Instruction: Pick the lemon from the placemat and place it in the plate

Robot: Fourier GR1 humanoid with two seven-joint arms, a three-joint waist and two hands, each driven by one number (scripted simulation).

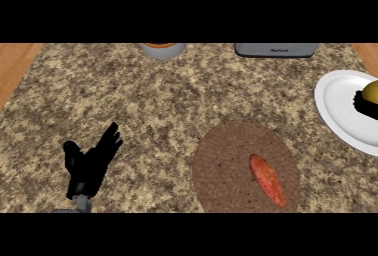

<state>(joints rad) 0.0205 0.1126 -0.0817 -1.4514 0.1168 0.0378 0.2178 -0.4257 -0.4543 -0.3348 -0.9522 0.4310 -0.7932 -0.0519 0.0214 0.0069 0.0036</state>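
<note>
**Lemon over the plate, release still to come**

The task looks nearly done: the lemon (371, 91) is off the mat (244, 165) and sits at the right edge of the view over the white plate (336, 107), just above the right hand (365, 107). Only a dark sliver of that hand shows, so I cannot tell how it is set. Letting go and pulling back seem left. The left hand (90, 162) is held open above the surface, fingers up, holding nothing, well apart from the mat, where a carrot (267, 180) lies
</note>
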